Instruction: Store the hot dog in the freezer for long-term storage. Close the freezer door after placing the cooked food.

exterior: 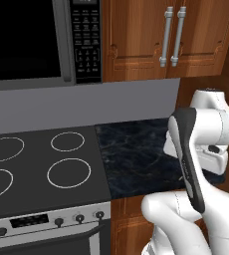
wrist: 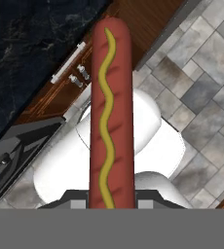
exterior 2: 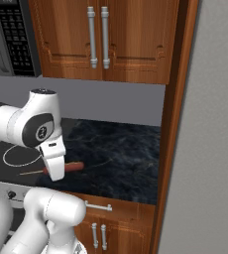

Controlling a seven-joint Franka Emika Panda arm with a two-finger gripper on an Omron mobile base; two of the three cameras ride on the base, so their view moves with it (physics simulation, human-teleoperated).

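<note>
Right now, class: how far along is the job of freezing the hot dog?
Done: the hot dog is picked up; the hand view shows it rising from between the gripper fingers, off the counter. In hand: carrying it. Left: get to the freezer, put the sausage inside, then shut its door.

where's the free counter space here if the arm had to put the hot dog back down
The dark marble counter is mostly bare: a wide patch runs from the stove across to the wooden side panel, back to the grey wall. No part is crowded; the gripper holds the hot dog out in front of the counter.
</note>
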